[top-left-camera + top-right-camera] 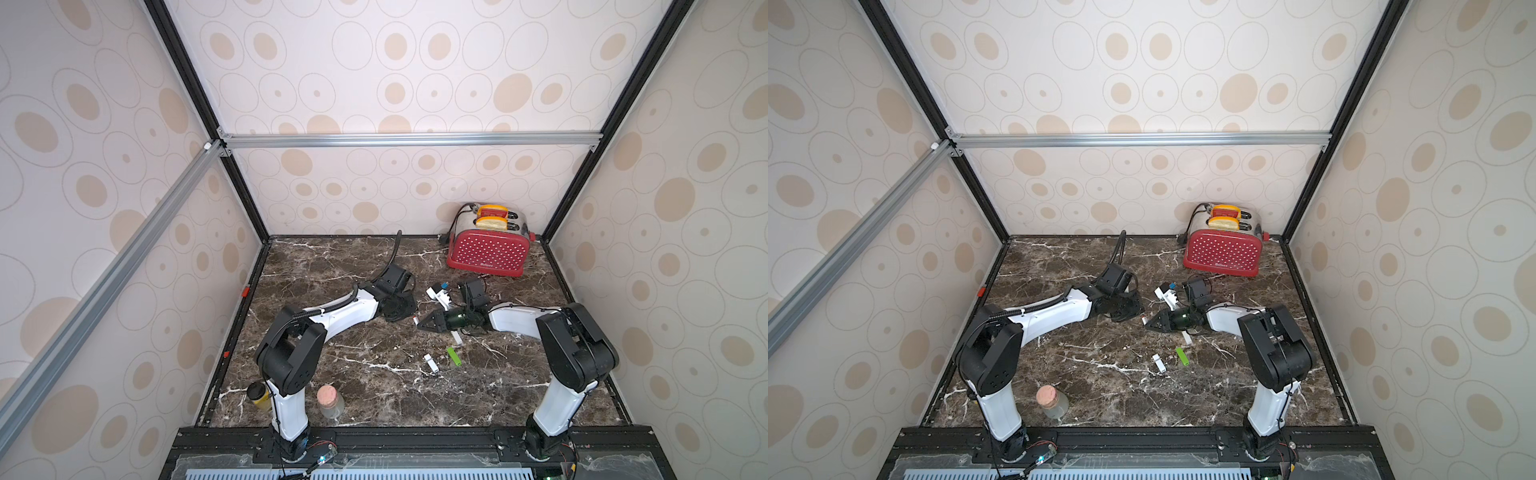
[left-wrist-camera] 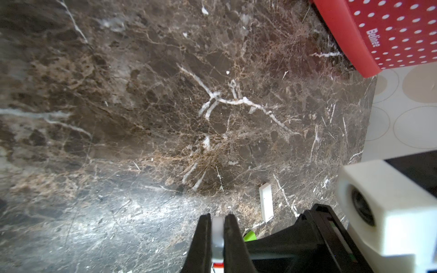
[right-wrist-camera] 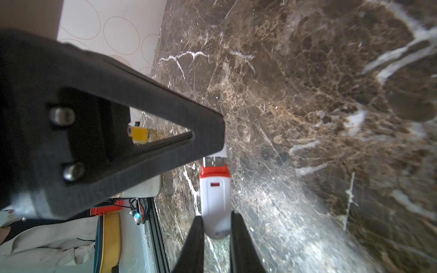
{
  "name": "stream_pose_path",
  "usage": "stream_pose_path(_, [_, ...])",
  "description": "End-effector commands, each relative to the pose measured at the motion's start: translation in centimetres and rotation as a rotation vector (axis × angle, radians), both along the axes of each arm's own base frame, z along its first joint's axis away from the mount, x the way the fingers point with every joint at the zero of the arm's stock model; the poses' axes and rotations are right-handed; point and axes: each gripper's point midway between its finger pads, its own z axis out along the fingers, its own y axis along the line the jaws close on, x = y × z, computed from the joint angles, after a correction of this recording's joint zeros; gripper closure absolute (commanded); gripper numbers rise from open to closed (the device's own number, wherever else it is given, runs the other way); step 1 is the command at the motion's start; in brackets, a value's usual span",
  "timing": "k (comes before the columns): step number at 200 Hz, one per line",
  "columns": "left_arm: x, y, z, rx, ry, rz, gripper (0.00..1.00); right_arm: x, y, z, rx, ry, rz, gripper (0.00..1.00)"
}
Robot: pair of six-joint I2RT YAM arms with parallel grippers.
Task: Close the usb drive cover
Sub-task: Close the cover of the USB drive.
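Note:
The usb drive (image 3: 214, 196) is white with a red band, and its metal plug (image 3: 214, 162) is bare. My right gripper (image 3: 217, 218) is shut on the drive's rounded tail end. The white cover (image 2: 217, 230) is pinched in my left gripper (image 2: 217, 217), which is shut on it. In the right wrist view the cover (image 3: 224, 151) sits right at the plug's tip, under the left gripper's black finger (image 3: 165, 132). In both top views the two grippers meet tip to tip at the drive (image 1: 415, 320) above mid-table.
A red dotted toaster (image 1: 488, 249) stands at the back right. My right gripper's white wrist camera sits behind the grippers. A white stick (image 1: 431, 364), a green stick (image 1: 454, 356) and another white stick (image 1: 457, 337) lie in front. A corked jar (image 1: 330, 401) and a yellow jar (image 1: 258, 397) stand front left.

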Motion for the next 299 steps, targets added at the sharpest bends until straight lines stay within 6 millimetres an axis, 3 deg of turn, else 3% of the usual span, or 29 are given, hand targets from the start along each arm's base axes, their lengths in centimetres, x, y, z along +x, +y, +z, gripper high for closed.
stream_pose_path(1, [-1.3,-0.2,2.1,0.006,-0.027,-0.052,1.0,1.1,-0.3,0.6,0.006,-0.058,-0.027,1.0])
stream_pose_path(62, [-1.8,-0.1,1.6,0.004,-0.027,-0.059,1.0,1.2,-0.2,1.6,0.032,-0.094,-0.025,1.0])
stream_pose_path(130, [-2.6,-0.9,2.0,-0.011,-0.033,-0.069,1.0,1.6,-0.3,1.4,0.024,-0.096,-0.033,1.0])
stream_pose_path(184, [-3.7,-1.7,1.3,0.007,-0.027,-0.088,1.0,1.5,-0.4,1.6,0.031,-0.105,-0.035,1.0])
stream_pose_path(299, [-4.2,-1.2,0.6,0.046,-0.027,-0.076,1.0,1.6,-0.9,2.3,0.042,-0.125,-0.049,1.0])
